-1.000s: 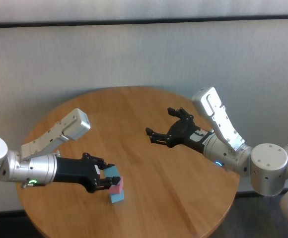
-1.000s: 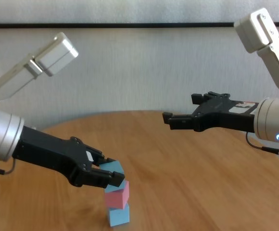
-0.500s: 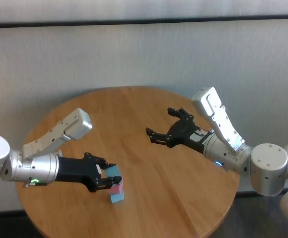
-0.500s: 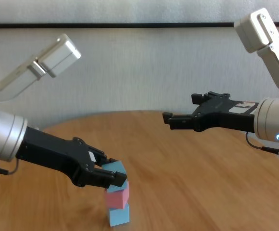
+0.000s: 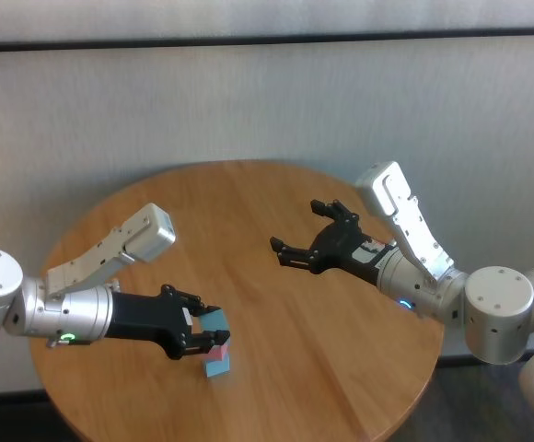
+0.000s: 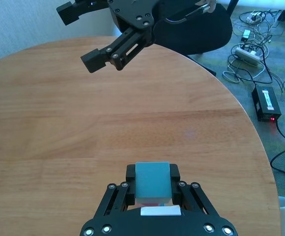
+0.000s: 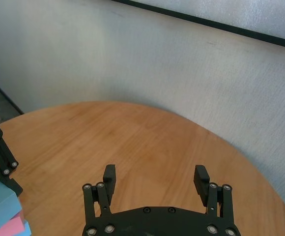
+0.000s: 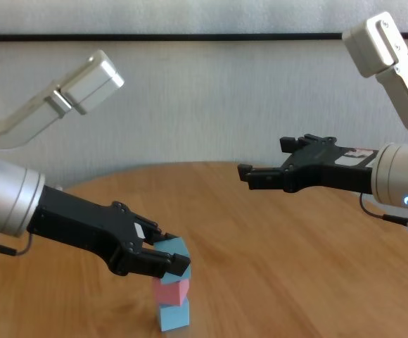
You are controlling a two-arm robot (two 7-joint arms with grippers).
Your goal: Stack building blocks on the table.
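At the near left of the round counter (image 5: 276, 212) stands a column of three cubes, the bottom blue cube (image 8: 173, 316) on the wood, the pink cube (image 8: 172, 292) on it, and the top blue cube (image 8: 175, 248) uppermost, clenched between the fingers of the left gripper (image 8: 167, 262). The black fingers cover much of the top cube's sides, so whether it sits flat on the pink one cannot be told; in the chest view it looks slightly tilted, and the column's long axis runs upright. From the left wrist camera only the top cube's upper face (image 6: 153, 181) shows, with a sliver of pink beneath and the lowest cube hidden. In the head view the stack is partly masked by the left gripper (image 5: 207, 338). The cubes are plain, matte and sharp-edged; the counter is honey-brown wood with visible grain. The right gripper (image 5: 296, 238) hangs above the counter's middle right, well apart from the stack, its fingers spread wide and holding nothing.
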